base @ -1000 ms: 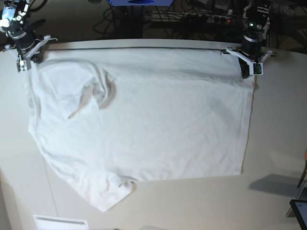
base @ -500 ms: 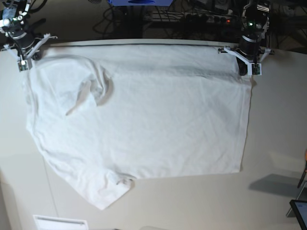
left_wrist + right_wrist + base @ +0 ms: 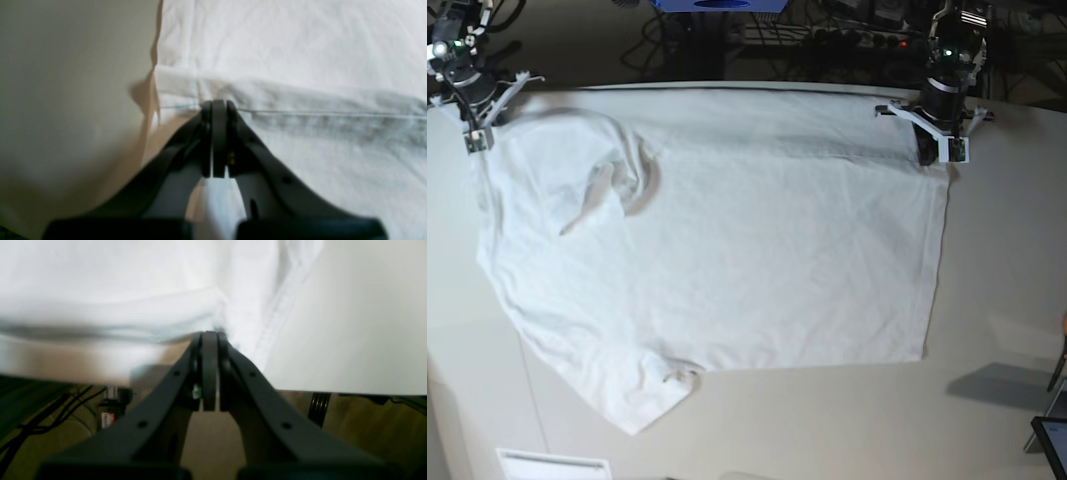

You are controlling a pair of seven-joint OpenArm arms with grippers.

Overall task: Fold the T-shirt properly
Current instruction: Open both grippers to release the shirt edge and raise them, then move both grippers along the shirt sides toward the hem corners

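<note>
The white T-shirt [image 3: 747, 240] lies spread flat over the table [image 3: 1007, 260], its crew neck [image 3: 632, 180] toward the left and one sleeve [image 3: 652, 395] pointing at the near edge. My left gripper [image 3: 935, 155] is at the shirt's far right corner, shut on the stitched hem [image 3: 300, 113]; in the left wrist view the left gripper [image 3: 215, 105] pinches that edge. My right gripper [image 3: 475, 138] is at the far left corner. In the right wrist view the right gripper [image 3: 209, 335] is shut on the T-shirt [image 3: 116, 280] at the table's edge.
Cables and a power strip [image 3: 867, 38] lie on the dark floor behind the table's far edge [image 3: 727, 88]. A white label [image 3: 552, 465] sits at the near left edge. A dark object [image 3: 1052, 440] stands at the lower right.
Both grippers have moved only slightly, still holding the shirt's far edge. The whole shirt has slid a little away and lies flatter.
</note>
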